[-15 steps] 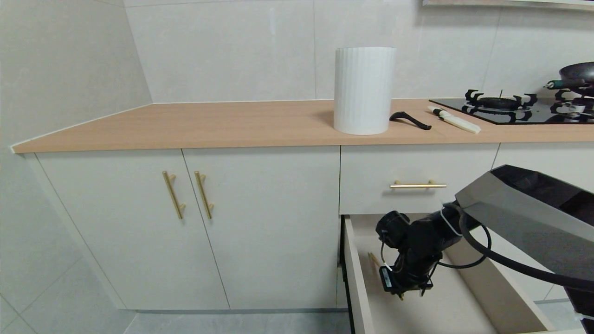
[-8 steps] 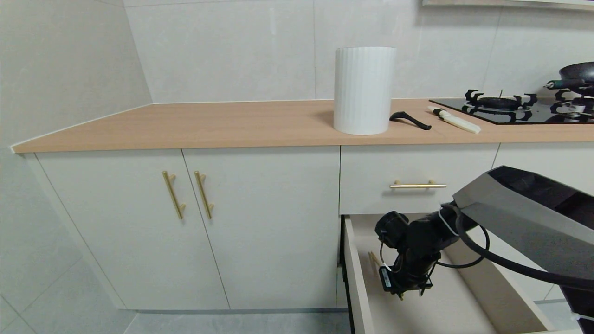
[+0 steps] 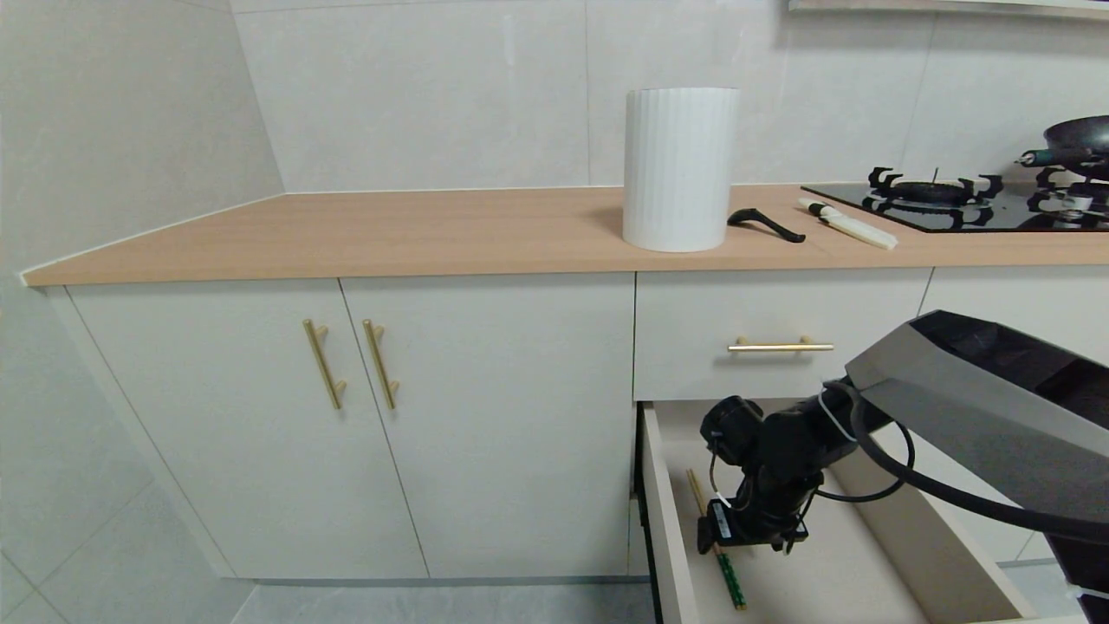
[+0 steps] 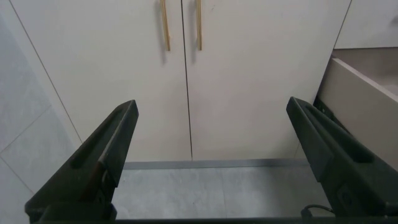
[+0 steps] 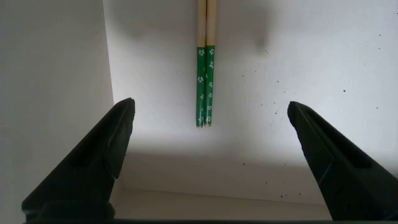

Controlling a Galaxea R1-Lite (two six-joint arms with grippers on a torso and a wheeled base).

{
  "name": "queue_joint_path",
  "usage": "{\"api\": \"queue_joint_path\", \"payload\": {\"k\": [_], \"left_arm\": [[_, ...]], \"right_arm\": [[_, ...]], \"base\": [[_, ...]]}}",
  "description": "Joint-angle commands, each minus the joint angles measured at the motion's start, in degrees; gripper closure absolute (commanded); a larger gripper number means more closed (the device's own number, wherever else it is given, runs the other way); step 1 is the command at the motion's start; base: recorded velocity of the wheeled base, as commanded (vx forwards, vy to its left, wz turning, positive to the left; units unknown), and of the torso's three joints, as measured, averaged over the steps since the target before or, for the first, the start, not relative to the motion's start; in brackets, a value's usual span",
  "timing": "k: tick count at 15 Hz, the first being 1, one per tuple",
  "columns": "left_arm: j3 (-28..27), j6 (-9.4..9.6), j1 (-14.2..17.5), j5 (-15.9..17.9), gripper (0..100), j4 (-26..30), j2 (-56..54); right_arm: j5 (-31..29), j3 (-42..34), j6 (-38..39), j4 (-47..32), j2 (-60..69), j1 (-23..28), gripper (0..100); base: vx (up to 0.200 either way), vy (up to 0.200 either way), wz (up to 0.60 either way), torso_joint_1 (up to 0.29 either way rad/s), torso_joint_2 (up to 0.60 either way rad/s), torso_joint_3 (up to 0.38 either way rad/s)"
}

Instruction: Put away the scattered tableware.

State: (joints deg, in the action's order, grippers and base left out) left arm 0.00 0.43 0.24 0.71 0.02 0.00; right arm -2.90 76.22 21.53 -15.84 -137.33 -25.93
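Inside pale open drawer (image 3: 667,520), green-tipped wooden chopsticks (image 5: 206,74) lie lengthwise just beneath right tool (image 5: 210,106), spread wide, empty.

Countertop: we see a wood-toned worktop (image 3: 390,230) along the tiled wall.
Canister: white ribbed cylinder (image 3: 680,169), upright on it.
Hob: black gas hob (image 3: 953,217), dark pan (image 3: 1079,134) on top.
Cabinet doors (image 3: 234,425): shut, brass handles (image 3: 324,363).
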Motion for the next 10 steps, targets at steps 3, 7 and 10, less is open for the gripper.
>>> {"api": "queue_joint_path", "payload": {"k": [3, 7, 10], "left_arm": [[0.00, 0.01, 0.02, 0.00, 0, 0.06, 0.00], [0.00, 0.01, 0.02, 0.00, 0, -0.02, 0.00], [0.00, 0.01, 0.02, 0.00, 0, -0.02, 0.00]], "right_arm": [[0.00, -0.63, 0.36, 0.02, 0.48, 0.00, 0], [0.26, -6.25, -0.08, 0.10, 10.59, 1.32, 0], [1.23, -11.09, -5.27, 0.45, 22.89, 2.64, 0]], "base": [[0.000, 0.000, 0.00, 0.000, 0.00, 0.000], [0.000, 0.000, 0.00, 0.000, 0.00, 0.000], [0.000, 0.000, 0.00, 0.000, 0.00, 0.000]]}}
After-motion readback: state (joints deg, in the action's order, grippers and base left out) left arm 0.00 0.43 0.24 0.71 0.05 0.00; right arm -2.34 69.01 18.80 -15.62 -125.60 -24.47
